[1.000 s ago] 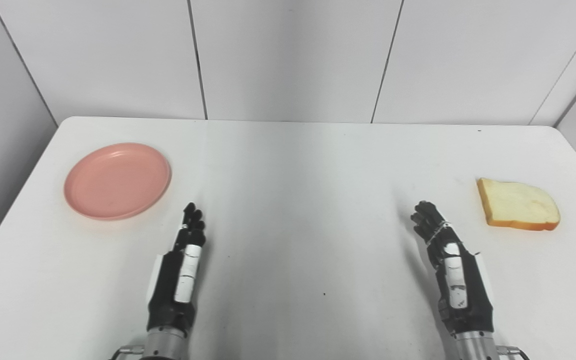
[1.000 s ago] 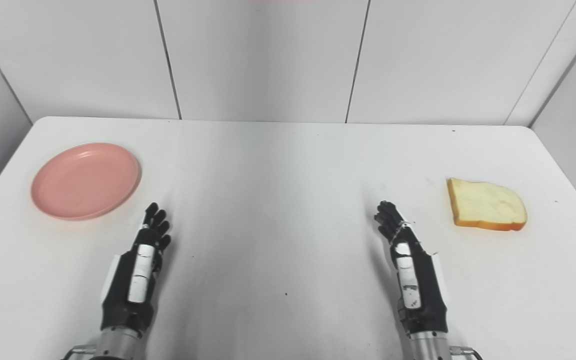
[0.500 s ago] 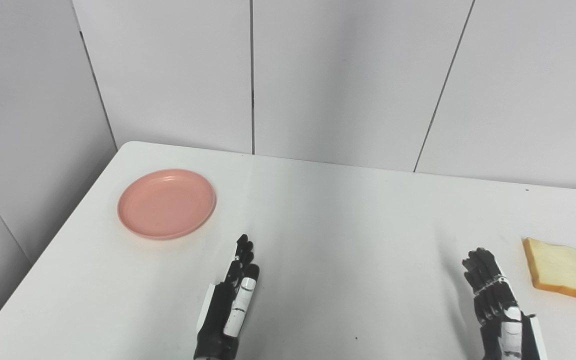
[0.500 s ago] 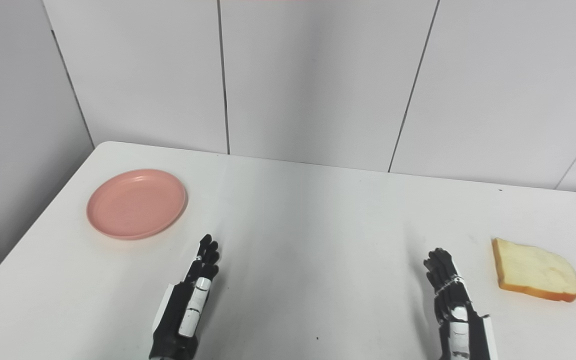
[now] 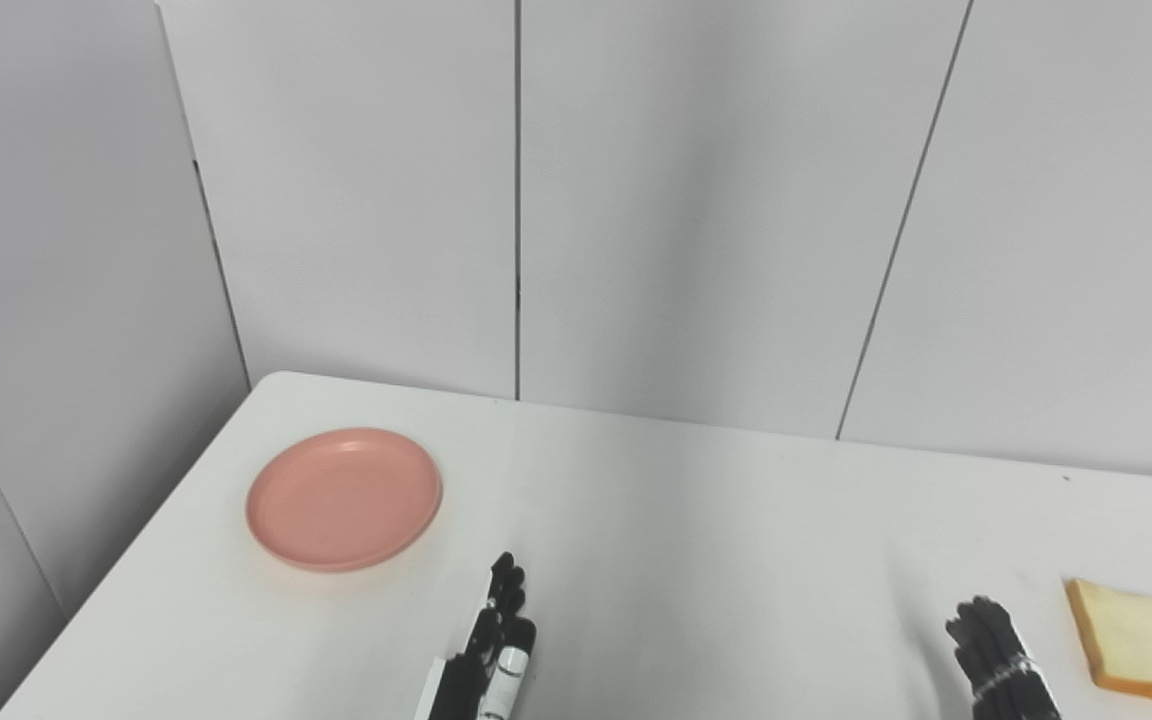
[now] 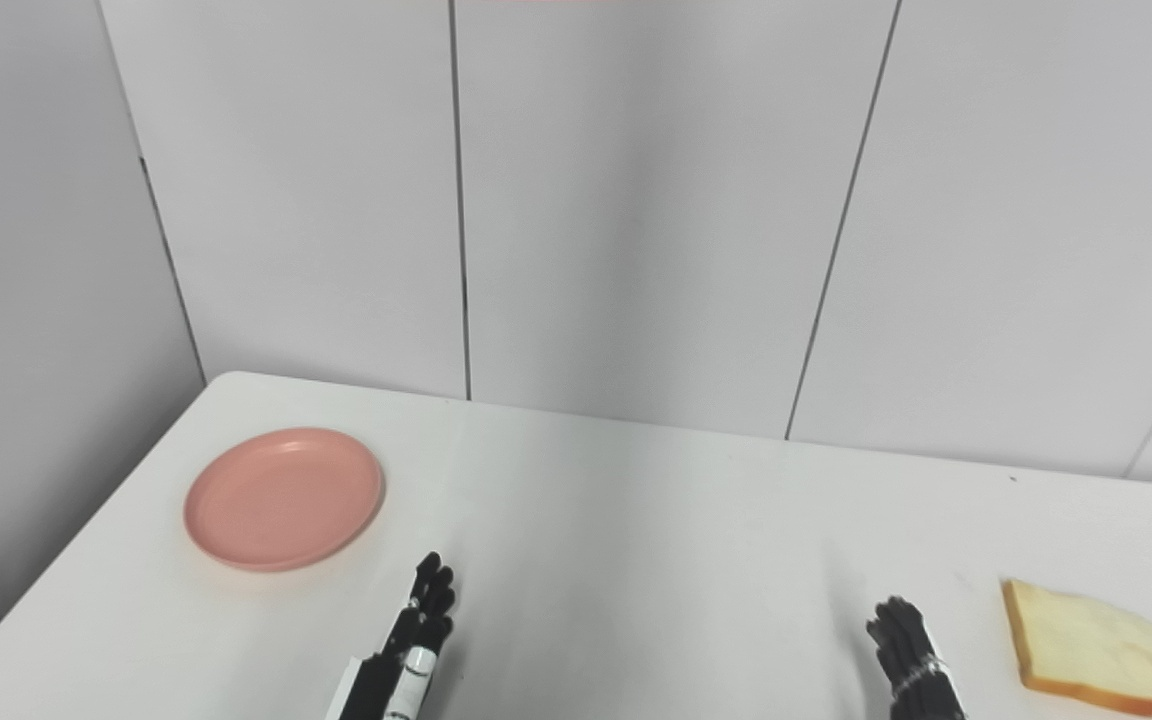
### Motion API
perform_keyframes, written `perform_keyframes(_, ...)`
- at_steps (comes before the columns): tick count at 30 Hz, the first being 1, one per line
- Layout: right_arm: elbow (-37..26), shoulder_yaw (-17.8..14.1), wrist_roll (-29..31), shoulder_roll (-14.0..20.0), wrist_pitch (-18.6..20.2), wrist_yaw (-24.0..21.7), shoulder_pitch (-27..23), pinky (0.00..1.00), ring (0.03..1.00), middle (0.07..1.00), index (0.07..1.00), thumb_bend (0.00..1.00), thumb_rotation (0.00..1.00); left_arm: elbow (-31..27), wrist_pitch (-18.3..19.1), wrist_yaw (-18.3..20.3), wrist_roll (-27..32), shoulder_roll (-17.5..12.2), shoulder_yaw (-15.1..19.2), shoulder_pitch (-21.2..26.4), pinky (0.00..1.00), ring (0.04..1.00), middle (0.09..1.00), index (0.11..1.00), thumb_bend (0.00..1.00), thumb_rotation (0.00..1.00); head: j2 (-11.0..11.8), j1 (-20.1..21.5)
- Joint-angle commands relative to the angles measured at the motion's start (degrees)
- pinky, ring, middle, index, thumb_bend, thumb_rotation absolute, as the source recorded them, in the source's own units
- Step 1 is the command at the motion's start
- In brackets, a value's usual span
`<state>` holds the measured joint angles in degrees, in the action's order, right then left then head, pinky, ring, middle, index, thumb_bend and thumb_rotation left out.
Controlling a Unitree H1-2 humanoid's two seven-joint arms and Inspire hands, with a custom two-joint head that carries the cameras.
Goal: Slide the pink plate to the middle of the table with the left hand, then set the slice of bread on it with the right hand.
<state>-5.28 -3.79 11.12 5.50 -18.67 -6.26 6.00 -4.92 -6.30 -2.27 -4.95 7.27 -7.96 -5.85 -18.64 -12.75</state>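
The pink plate (image 5: 344, 498) sits far left on the table (image 5: 696, 540); the bread (image 6: 1094, 647) lies far right. Left hand (image 6: 414, 640), fingers straight, empty, should reach beyond the plate's outer rim and sweep inward gently. Right hand (image 6: 911, 660) waits, also empty.

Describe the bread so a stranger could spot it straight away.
Start at the white table and look to its right side. There, beside the right hand, lies the slice of bread, flat, pale with a golden crust, unlike the round pink plate opposite.
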Motion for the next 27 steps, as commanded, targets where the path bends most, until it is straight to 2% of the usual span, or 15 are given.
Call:
perform_keyframes(1,14.3,-0.6,-1.6,0.4,-2.4,0.1,0.3,0.99,0.925,0.924,0.906,0.78,1.00,2.8,-4.0,0.2,2.2,-0.7,1.5,0.6,1.00,1.000,1.000,0.999,0.66,0.90,0.1,1.4)
perform_keyframes(2,14.3,-0.4,-1.7,0.1,-2.5,0.2,0.3,0.99,0.922,0.922,0.902,0.78,1.00,2.4,-4.0,0.3,2.9,-0.9,1.9,0.6,1.00,1.000,1.000,0.998,0.66,0.89,0.1,1.5)
perform_keyframes(4,14.1,0.0,-2.0,-0.4,-2.3,0.4,0.3,0.97,0.903,0.907,0.884,0.79,1.00,1.3,-3.3,0.5,4.4,-1.2,2.8,0.8,1.00,0.997,0.986,0.978,0.76,0.88,0.0,2.5)
perform_keyframes(7,14.0,0.7,-2.8,-1.0,-2.3,0.9,0.3,0.96,0.895,0.901,0.874,0.79,1.00,-0.6,-2.5,0.4,7.0,-1.5,4.6,1.4,1.00,0.991,0.975,0.963,0.80,0.87,-0.3,4.4)
perform_keyframes(10,14.3,1.2,-4.0,-1.3,-3.0,1.2,0.2,0.92,0.878,0.886,0.853,0.77,1.00,-3.1,-1.9,0.2,8.6,-2.2,6.5,2.9,0.99,0.944,0.939,0.926,0.87,0.89,-0.5,5.4)
perform_keyframes(15,13.9,1.6,-5.1,-2.0,-2.7,1.8,0.1,0.90,0.868,0.876,0.842,0.81,0.97,-5.5,-0.6,0.1,9.0,-4.1,9.5,7.0,0.97,0.926,0.919,0.931,0.90,0.90,-1.1,6.1)
perform_keyframes(19,13.6,1.7,-6.0,-2.5,-2.3,2.1,0.0,0.89,0.865,0.874,0.839,0.82,0.96,-4.8,-0.4,0.3,10.0,-6.8,12.1,10.8,0.97,0.940,0.922,0.937,0.90,0.89,-1.5,6.5)
perform_keyframes(22,13.5,1.9,-6.6,-2.8,-2.4,2.2,0.0,0.90,0.859,0.870,0.834,0.83,0.96,-0.3,-3.0,1.2,10.7,-10.7,14.6,15.0,0.94,0.936,0.928,0.926,0.90,0.89,-1.8,7.0)
perform_keyframes(24,13.1,2.0,-6.9,-2.9,-2.2,2.3,0.1,0.89,0.855,0.867,0.831,0.82,0.95,0.5,-2.4,1.5,11.1,-12.5,15.5,17.2,0.92,0.926,0.920,0.911,0.92,0.89,-1.8,7.0)
perform_keyframes(27,12.7,2.2,-7.2,-3.0,-2.0,2.5,0.3,0.89,0.851,0.865,0.831,0.81,0.95,-0.9,0.6,1.5,13.0,-14.1,16.8,21.0,0.92,0.931,0.920,0.912,0.92,0.86,-2.0,7.2)
